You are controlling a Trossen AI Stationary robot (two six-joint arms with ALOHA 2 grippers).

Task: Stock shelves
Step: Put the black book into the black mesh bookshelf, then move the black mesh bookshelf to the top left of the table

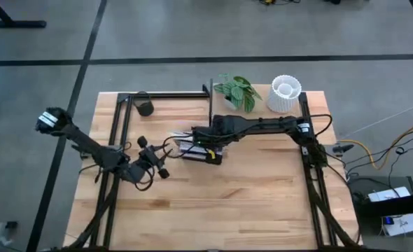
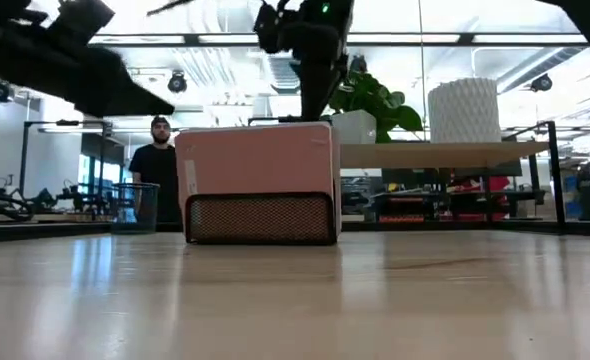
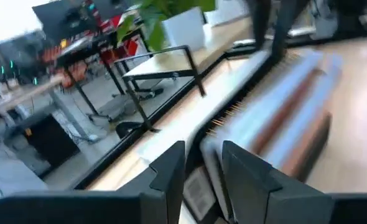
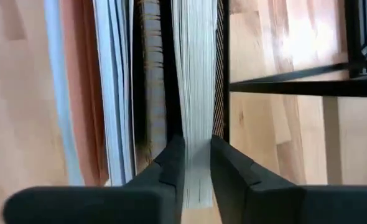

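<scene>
A small dark mesh rack [image 2: 260, 218] in the middle of the table holds several upright books [image 1: 192, 150]; a pink cover [image 2: 255, 160] faces the near edge. My right gripper [image 1: 205, 142] reaches in from the right and comes down on them, shut on a book with white page edges [image 4: 196, 93] beside the rack's mesh wall. My left gripper [image 1: 166, 168] hovers left of the rack, fingers slightly apart [image 3: 203, 152], nothing between them. The shelves [image 2: 445, 153] stand at the far right, with a plant [image 1: 236, 89] and a white pot [image 1: 285, 93] on the top board. My right gripper pinches the white-paged book between its two fingers at its upper page edge [image 4: 196, 134]. The fingers come from above, pointing down, one on each cover. The book stands upright with the others, its lower end in the rack.
A black mesh cup [image 1: 145, 107] stands at the far left of the table. Black frame bars [image 1: 164, 94] run along the far and side edges. A person [image 2: 158, 165] stands in the room beyond the table. Bare wood lies along the near side [image 1: 227, 210].
</scene>
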